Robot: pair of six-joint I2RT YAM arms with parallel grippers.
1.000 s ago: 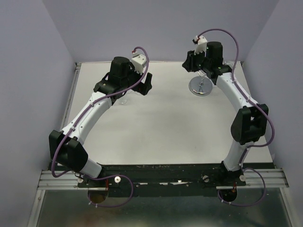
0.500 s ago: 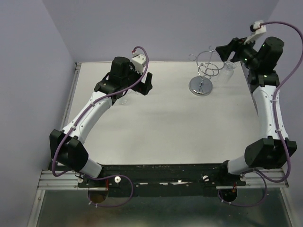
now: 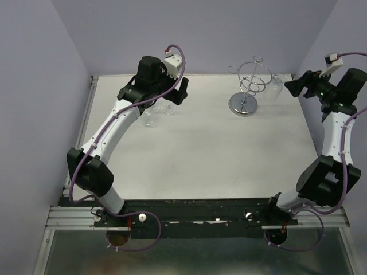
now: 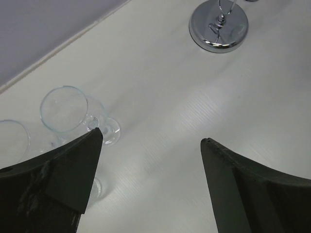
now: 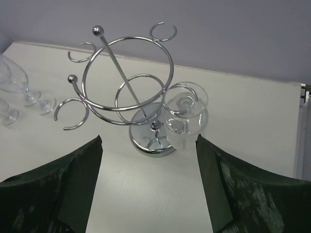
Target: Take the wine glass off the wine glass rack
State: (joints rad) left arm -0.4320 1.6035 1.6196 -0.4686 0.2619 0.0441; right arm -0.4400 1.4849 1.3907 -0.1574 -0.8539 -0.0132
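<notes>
The chrome wine glass rack (image 3: 250, 80) stands on its round disc base (image 3: 242, 104) at the back right of the table. One clear wine glass (image 3: 277, 83) hangs upside down from a ring on its right side. In the right wrist view the rack (image 5: 126, 82) and the hanging glass (image 5: 184, 114) lie ahead of the fingers. My right gripper (image 3: 291, 87) is open and empty, just right of the glass and apart from it; it also shows in the right wrist view (image 5: 148, 137). My left gripper (image 3: 179, 94) is open and empty above the table, as the left wrist view (image 4: 151, 137) shows.
Three more wine glasses (image 3: 149, 117) (image 3: 170, 107) stand upright on the table under the left arm, also in the left wrist view (image 4: 68, 109). The back wall runs close behind the rack. The right wall stands close to the right arm.
My right arm has swung from above the rack out to its right, uncovering the rack and hanging glass. My left gripper has risen and shifted back, uncovering the three standing glasses.
</notes>
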